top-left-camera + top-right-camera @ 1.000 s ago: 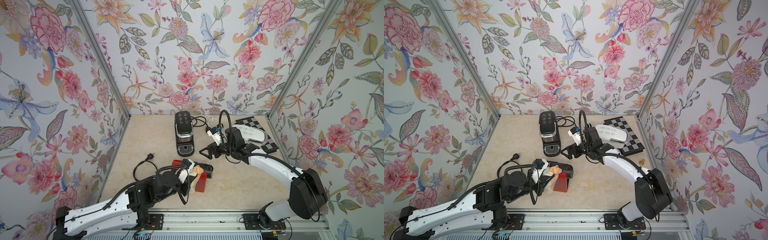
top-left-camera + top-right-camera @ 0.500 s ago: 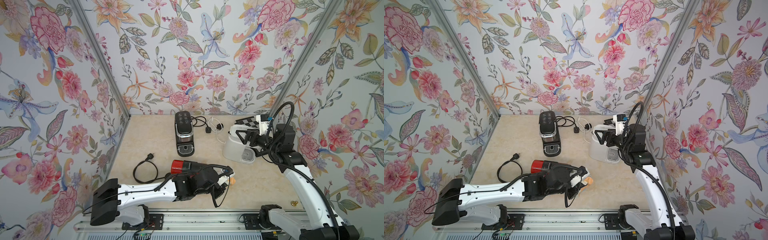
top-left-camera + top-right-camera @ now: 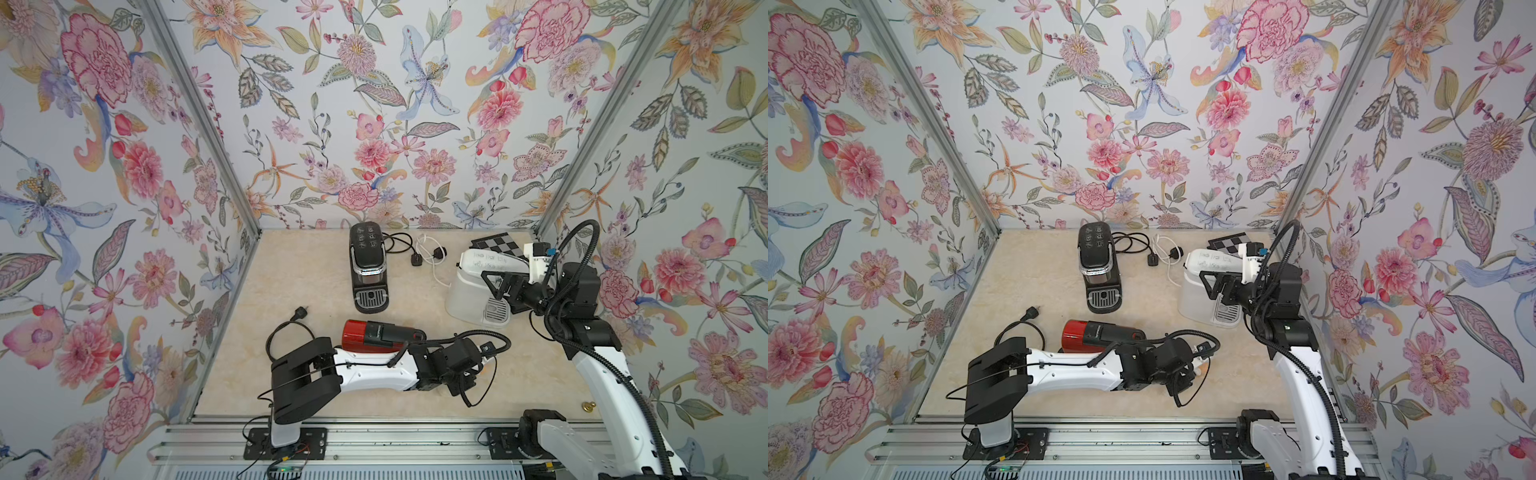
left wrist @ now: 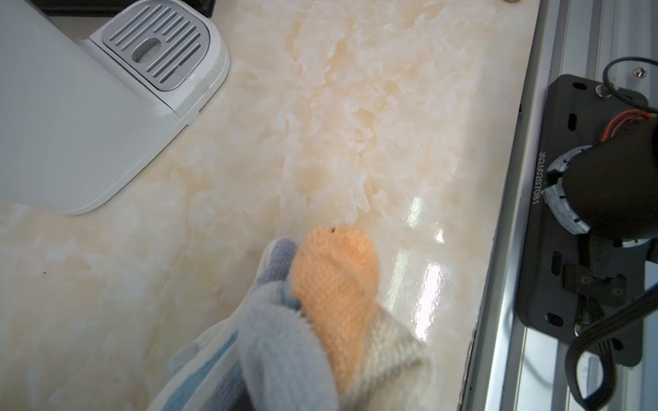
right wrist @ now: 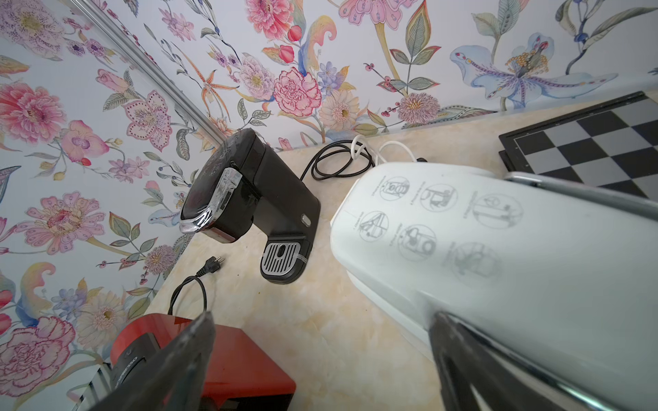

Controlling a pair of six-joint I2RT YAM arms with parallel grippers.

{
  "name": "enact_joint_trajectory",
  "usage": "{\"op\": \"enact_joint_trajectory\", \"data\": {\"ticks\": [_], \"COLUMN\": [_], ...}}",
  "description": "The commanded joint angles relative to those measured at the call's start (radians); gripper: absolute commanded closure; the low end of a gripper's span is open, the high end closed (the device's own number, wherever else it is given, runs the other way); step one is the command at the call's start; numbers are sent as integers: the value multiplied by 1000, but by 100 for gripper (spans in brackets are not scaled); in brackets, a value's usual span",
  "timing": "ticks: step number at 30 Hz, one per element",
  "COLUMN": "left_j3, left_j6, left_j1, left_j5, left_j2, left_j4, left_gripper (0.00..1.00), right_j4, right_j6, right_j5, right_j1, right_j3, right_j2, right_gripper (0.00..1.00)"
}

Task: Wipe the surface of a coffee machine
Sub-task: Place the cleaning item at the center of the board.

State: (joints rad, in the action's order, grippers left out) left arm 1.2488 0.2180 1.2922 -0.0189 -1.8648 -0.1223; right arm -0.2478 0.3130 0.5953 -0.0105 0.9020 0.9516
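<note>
Three coffee machines are on the marble table in both top views. A black one (image 3: 368, 266) stands at the back centre, a white one (image 3: 478, 286) at the right, and a red one (image 3: 374, 332) lies near the front. My left gripper (image 3: 471, 374) reaches right across the front, just past the red machine. A bunched orange, grey and blue-striped cloth (image 4: 334, 284) covers its jaws and rests low over the table. My right gripper (image 5: 320, 356) is open wide beside the white machine (image 5: 480, 249), one finger (image 5: 473, 363) along its side, with nothing held between the fingers.
A checkerboard (image 3: 496, 243) lies in the back right corner. Black and white cables with plugs (image 3: 415, 253) sit behind the machines, and a black cord (image 3: 291, 328) loops left of the red machine. A metal rail (image 3: 374, 440) runs along the front edge. Floral walls enclose three sides.
A second ago my left arm held the cloth by the red machine and my right arm reached to the table's centre. The left has swung right; the right has drawn back beside the white machine.
</note>
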Motion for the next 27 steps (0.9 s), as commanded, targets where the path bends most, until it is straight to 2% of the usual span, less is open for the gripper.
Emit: {"op": "enact_joint_trajectory", "data": {"ticks": [1,5,7,12,16,20,27], "left_j3": [5,-47,-78,-179,-297,-401,-409], "left_j6": [-11,-6,2,27,87,137,129], "left_j1": [-16,-32,-50,-140,-285,-434,-577], "left_j5": [8,-23,-28,-90,-153,-202,-230], "left_j2": [48,125,179,389,583,749,847], "left_j4": [8,30,35,88,156,209,167], "left_gripper": [37,8,1,1,1,1,1], "right_j4": [-3,-4,-4,-7,-9,-23,-20], "right_j6": [-8,-33,-47,-79,-121,-168,-191], "right_j5": [23,3,-15,-61,-82,-185,-317], "right_j1": [-4,-46,-82,-171,-286,-436,-554], "right_j3": [-5,6,15,56,113,173,238], "right_j2": [0,25,32,65,123,201,341], "right_gripper": [5,5,4,4,4,4,4]}}
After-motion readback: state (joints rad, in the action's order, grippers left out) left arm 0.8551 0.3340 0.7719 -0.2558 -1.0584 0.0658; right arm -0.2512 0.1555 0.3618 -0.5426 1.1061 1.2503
